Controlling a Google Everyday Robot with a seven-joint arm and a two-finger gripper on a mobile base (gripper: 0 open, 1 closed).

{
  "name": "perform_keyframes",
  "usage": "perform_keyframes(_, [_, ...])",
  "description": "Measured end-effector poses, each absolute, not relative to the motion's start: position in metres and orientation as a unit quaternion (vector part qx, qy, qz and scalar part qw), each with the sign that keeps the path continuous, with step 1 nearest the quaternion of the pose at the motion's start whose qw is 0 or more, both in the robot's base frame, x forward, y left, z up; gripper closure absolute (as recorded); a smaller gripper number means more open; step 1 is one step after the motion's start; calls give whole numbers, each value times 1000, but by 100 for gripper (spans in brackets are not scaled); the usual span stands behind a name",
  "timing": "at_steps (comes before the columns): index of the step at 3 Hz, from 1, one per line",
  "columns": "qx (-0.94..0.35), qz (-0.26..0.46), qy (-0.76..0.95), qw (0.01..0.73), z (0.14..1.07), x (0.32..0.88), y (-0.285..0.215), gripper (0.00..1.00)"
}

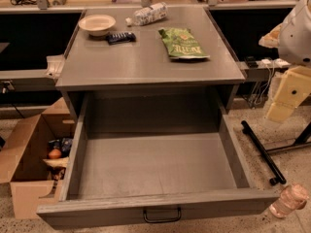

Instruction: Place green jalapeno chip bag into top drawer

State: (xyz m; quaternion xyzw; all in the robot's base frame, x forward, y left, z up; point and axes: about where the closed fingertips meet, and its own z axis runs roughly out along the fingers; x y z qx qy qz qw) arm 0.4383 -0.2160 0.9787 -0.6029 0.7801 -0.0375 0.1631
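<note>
The green jalapeno chip bag point(183, 43) lies flat on the grey cabinet top point(146, 64), right of centre. The top drawer point(155, 205) below is pulled fully open; its deep grey tray holds nothing and a small black handle point(162, 215) sits on the front panel. My gripper point(284, 101), a cream-coloured part under the white arm point(299, 28), hangs at the right edge of the view. It is off the cabinet's right side, above the level of the top and well apart from the bag, and holds nothing that I can see.
On the cabinet top stand a white bowl point(97, 24), a small dark blue packet point(120, 37) and a white-and-clear bottle point(148, 13). An open cardboard box point(26, 171) sits on the floor at left. A black bar point(262, 152) and a plastic bottle point(289, 200) lie on the floor at right.
</note>
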Motion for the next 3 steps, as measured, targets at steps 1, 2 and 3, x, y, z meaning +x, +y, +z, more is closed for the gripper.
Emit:
perform_keyframes(1, [-603, -37, 780, 163, 979, 438, -216, 0])
perform_keyframes(2, [-587, -40, 782, 205, 975, 481, -214, 0])
perform_keyframes(3, [-550, -25, 786, 281, 964, 568, -206, 0])
